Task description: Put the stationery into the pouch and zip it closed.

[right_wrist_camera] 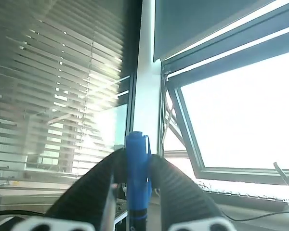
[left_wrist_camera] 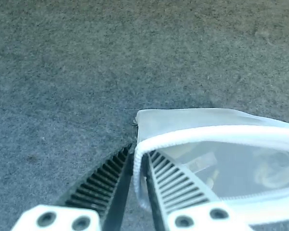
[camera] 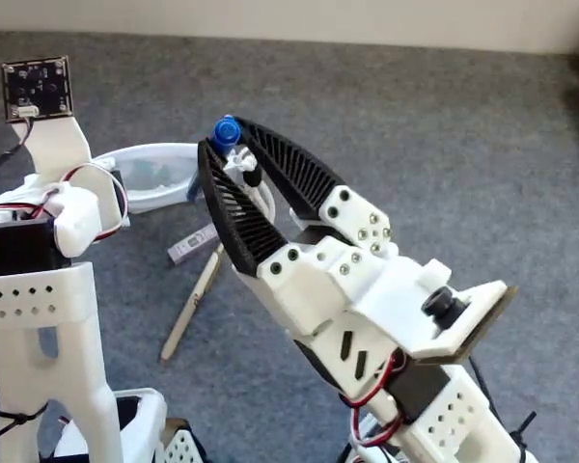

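Two arms work over a grey felt-covered desk (camera: 482,145). At the left, the left gripper (left_wrist_camera: 138,156) is clenched on the white zip rim of a clear plastic pouch (camera: 159,174), pinching its end. The pouch sits open toward the desk's far edge, left of centre. Just on its near side lie a short pale grey bar (camera: 191,244) and a long light wooden pencil (camera: 195,294), touching end to end and slanting toward the near edge. Further right, the right gripper (camera: 227,138) grasps a blue pen (right_wrist_camera: 137,178) between its black ribbed fingers (camera: 236,217), beside the pouch's right end, aimed up at a window with slatted blinds (right_wrist_camera: 58,96).
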Controlling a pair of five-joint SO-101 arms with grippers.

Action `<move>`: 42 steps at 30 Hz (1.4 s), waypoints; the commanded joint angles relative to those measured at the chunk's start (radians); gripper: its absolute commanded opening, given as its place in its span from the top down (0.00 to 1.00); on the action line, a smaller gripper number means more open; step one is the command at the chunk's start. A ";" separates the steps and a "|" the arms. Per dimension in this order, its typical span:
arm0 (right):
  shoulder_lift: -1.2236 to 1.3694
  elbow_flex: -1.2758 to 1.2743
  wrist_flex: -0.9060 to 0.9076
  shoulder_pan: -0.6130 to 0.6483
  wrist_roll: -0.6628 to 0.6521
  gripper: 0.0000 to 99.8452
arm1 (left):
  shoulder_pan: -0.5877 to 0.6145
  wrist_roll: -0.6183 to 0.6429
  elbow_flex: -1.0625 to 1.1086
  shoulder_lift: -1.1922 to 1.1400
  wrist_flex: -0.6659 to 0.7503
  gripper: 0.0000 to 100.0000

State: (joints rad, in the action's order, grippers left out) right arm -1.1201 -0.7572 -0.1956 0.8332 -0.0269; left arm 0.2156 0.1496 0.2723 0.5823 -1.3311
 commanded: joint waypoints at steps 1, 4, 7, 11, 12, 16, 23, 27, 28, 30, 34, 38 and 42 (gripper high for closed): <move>0.012 -0.016 -0.122 0.007 0.006 0.99 | -0.018 0.009 0.018 -0.021 -0.003 0.99; 0.104 -0.016 -0.189 0.002 0.005 0.99 | -0.018 0.009 0.018 -0.021 -0.003 0.99; 0.193 -0.015 -0.265 -0.018 0.005 0.99 | -0.015 0.009 0.018 -0.021 -0.003 0.99; 0.294 -0.015 -0.334 -0.047 0.005 0.99 | -0.015 0.009 0.018 -0.021 -0.003 0.99; 0.317 -0.015 -0.340 -0.054 0.005 0.99 | -0.015 0.009 0.018 -0.021 -0.003 0.99; 0.401 -0.015 -0.340 -0.081 0.003 0.99 | -0.015 0.009 0.018 -0.021 -0.003 0.99; 0.527 -0.013 -0.340 -0.053 -0.203 0.99 | -0.015 0.009 0.018 -0.021 -0.003 0.99; 0.567 -0.013 -0.335 -0.045 -0.276 0.99 | -0.015 0.009 0.018 -0.021 -0.003 0.99; 0.572 -0.013 -0.335 -0.045 -0.302 0.99 | -0.015 0.009 0.018 -0.021 -0.003 0.99; 0.573 -0.019 -0.335 -0.045 -0.353 0.99 | -0.015 0.009 0.018 -0.021 -0.003 0.99; 0.573 -0.021 -0.332 -0.044 -0.393 0.99 | -0.015 0.009 0.018 -0.021 -0.003 0.99; 0.573 -0.012 -0.251 -0.044 -0.393 0.99 | -0.015 0.009 0.018 -0.021 -0.003 0.99; 0.573 0.028 -0.168 -0.045 -0.390 0.99 | -0.015 0.009 0.018 -0.021 -0.005 0.99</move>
State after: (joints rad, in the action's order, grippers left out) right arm -0.5370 -0.7864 -0.4258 0.7841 -0.4012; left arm 0.2156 0.1496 0.2723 0.5823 -1.3311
